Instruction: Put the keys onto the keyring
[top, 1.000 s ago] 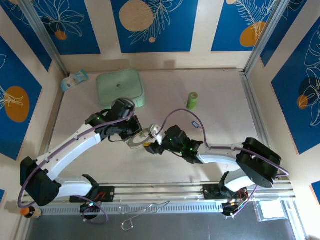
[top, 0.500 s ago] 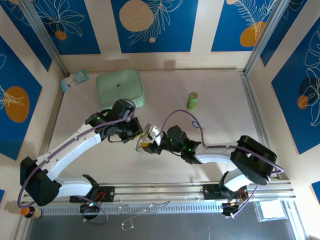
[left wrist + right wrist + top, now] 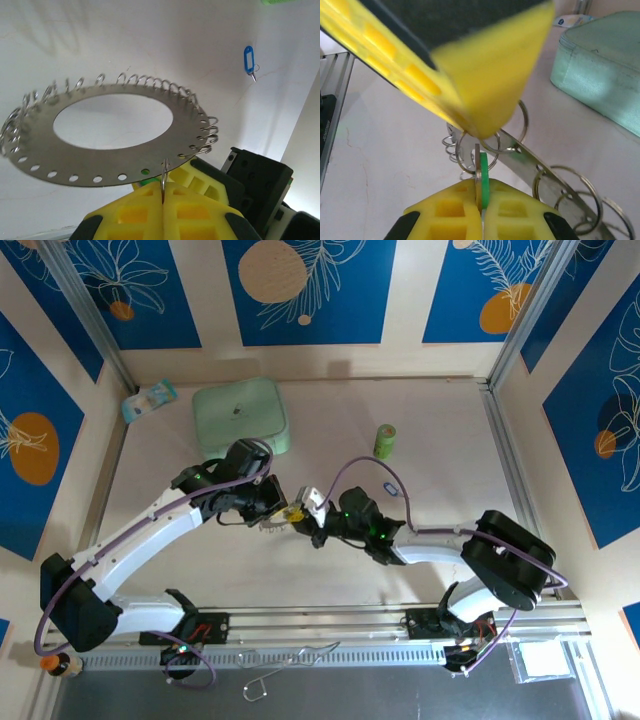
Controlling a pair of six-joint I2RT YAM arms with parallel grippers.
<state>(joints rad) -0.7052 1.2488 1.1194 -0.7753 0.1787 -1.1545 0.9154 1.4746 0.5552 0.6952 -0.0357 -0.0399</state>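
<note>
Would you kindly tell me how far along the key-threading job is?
Nothing looks finished yet. In hand: the left tool is shut on the keyring at its edge, and the right tool pinches the green key up against its looped rim; whether it is threaded I cannot tell. Left: the blue key lies apart on the table.

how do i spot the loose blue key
Find the upright green cylinder right of centre on the table. Slightly nearer the arms lies the blue key, by itself. Its blue head sets it apart from the green key pinched in the right end effector.
</note>
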